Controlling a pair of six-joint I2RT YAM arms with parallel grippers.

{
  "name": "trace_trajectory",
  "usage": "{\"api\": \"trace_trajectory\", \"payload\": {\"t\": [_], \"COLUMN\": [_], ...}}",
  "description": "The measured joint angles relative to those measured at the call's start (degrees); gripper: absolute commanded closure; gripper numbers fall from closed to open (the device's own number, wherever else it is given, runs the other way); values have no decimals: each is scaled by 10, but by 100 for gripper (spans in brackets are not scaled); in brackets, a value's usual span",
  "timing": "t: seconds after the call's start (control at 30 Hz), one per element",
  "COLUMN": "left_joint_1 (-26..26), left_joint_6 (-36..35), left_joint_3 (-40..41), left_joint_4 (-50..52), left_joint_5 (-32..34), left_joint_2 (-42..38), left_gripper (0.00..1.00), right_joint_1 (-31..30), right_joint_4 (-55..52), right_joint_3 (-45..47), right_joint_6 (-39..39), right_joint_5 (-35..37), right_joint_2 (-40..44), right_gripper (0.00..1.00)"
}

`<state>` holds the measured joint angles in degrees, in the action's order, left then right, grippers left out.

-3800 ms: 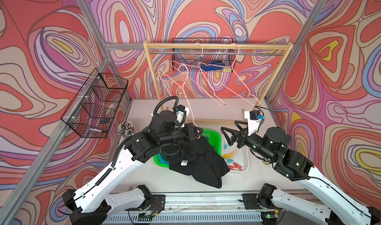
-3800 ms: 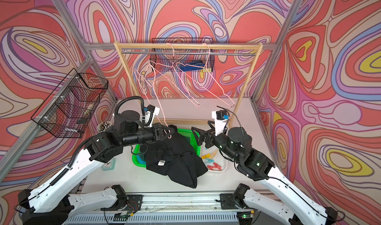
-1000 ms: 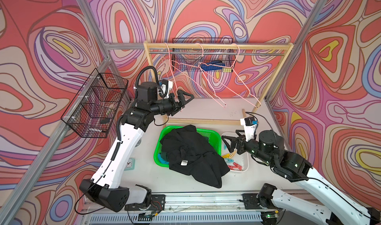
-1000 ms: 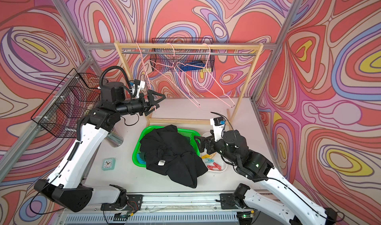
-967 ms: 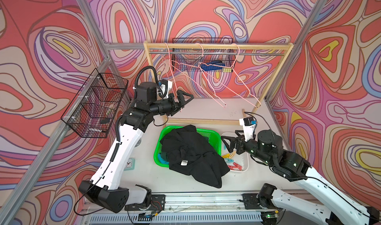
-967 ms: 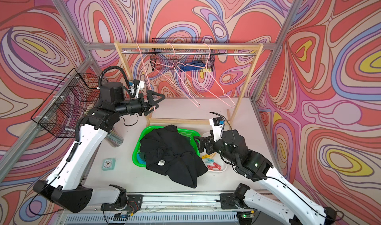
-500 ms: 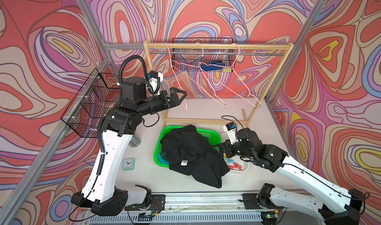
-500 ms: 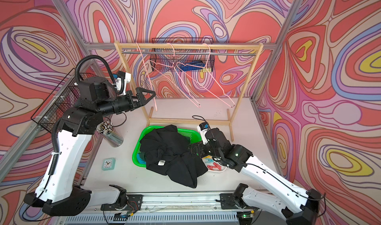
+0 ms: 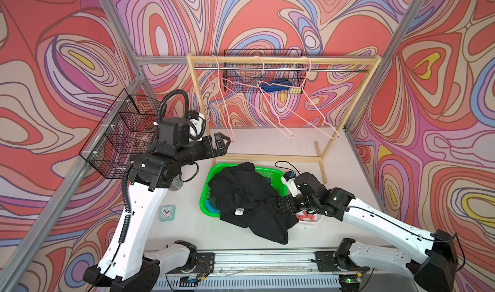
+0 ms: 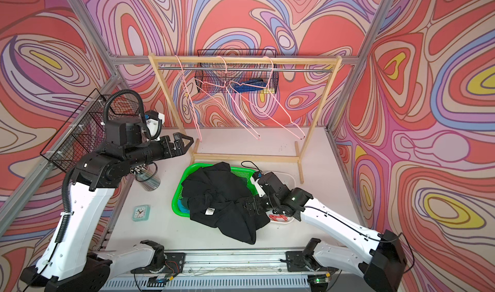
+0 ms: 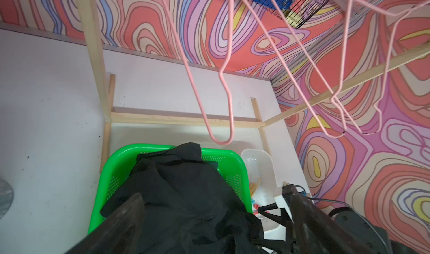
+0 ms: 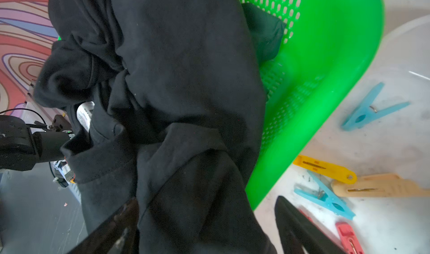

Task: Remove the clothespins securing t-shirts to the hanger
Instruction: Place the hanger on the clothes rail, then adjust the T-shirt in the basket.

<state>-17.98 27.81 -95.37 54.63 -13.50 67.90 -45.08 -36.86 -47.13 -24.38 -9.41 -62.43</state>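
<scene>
Three thin pink wire hangers [image 11: 230, 106] hang bare from the metal rail [image 9: 281, 69]. A limp black shirt [image 9: 246, 197] is heaped over the perforated green plastic basket [image 11: 109, 171] and spills onto the counter [image 9: 187, 223]. Turquoise cloth [image 9: 211, 206] beneath it is mostly hidden. Six clothespins [image 12: 325, 167], blue, yellow, beige and red, lie in the white tray [image 12: 384, 136]. The left gripper [image 9: 226, 144] hangs aloft, wide apart and empty. The right gripper [image 12: 206, 200], jaws spread, straddles a shirt fold.

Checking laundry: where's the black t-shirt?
In both top views the black t-shirt lies heaped over the green basket, spilling past its rim beside the right gripper.
</scene>
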Motion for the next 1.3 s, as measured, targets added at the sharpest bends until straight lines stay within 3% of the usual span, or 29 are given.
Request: {"api": "trace_trajectory", "payload": {"t": [0.27, 0.53, 0.7, 1.0, 1.3], "left_joint_1": [1, 1, 1, 1, 1], "left_joint_6": [-10, -6, -6, 7, 12], "left_joint_3": [66, 105, 122, 164, 221], "left_joint_4": [17, 18, 17, 20, 17], "left_joint_5": [23, 22, 22, 35, 60], "left_joint_2": [-17, -56, -63, -86, -152], "left_gripper": [0, 0, 0, 0, 0], "right_joint_1": [0, 0, 0, 0, 0], "right_joint_4": [2, 5, 14, 19, 74], "right_joint_3": [13, 12, 9, -21, -125], "right_joint_6": [-7, -2, 0, 3, 20], "right_joint_5": [-10, -19, -27, -37, -28], "right_joint_2": [-9, -29, -29, -30, -69], "right_gripper": [50, 69, 100, 100, 100]}}
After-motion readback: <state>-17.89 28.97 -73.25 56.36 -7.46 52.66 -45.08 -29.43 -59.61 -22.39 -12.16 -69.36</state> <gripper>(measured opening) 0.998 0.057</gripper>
